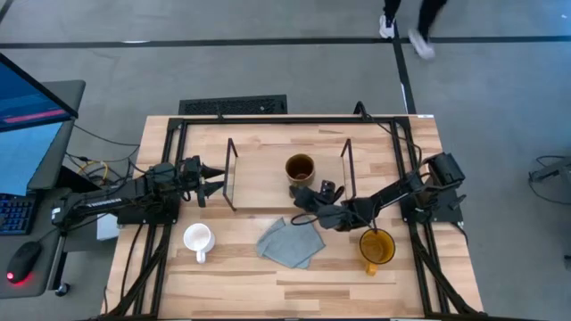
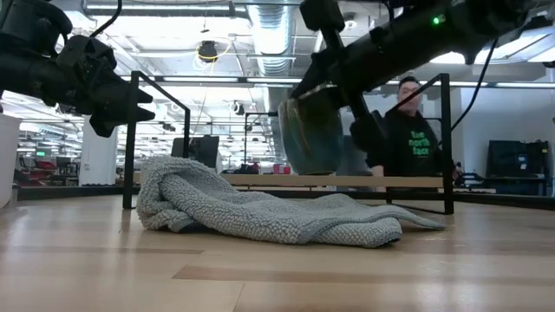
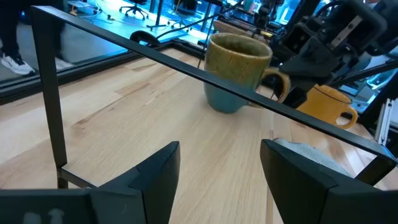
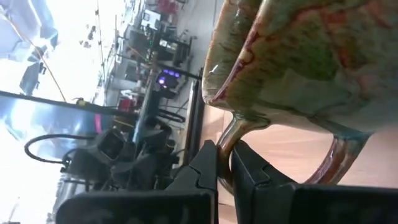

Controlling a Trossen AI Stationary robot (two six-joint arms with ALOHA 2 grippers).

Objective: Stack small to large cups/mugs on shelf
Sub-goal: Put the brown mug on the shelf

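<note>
The olive-brown mug (image 1: 299, 169) is upright over the light-wood shelf (image 1: 259, 183), between its black wire ends. Whether its base rests on the board or hangs just above it, I cannot tell. My right gripper (image 1: 310, 196) reaches in from the table's right and is shut on the mug's handle. The same mug (image 3: 235, 71) shows in the left wrist view. The yellow mug (image 1: 376, 247) and the white mug (image 1: 197, 239) stand on the tabletop, near right and near left. My left gripper (image 3: 217, 168) waits open at the shelf's left end, touching nothing. My right gripper pinches the mug's handle (image 4: 231, 138) between its two fingers, close to where the loop joins the wall under the rim. The fingers come nearly level from the table's near right and lie across the handle. The mug (image 2: 310, 134) stays roughly upright, slightly tilted.
A grey-blue cloth (image 1: 290, 241) lies crumpled on the tabletop just in front of the shelf, between the white and yellow mugs. The shelf's wire ends (image 1: 231, 174) (image 1: 347, 169) stand upright. A person (image 2: 414, 139) is beyond the table's far edge.
</note>
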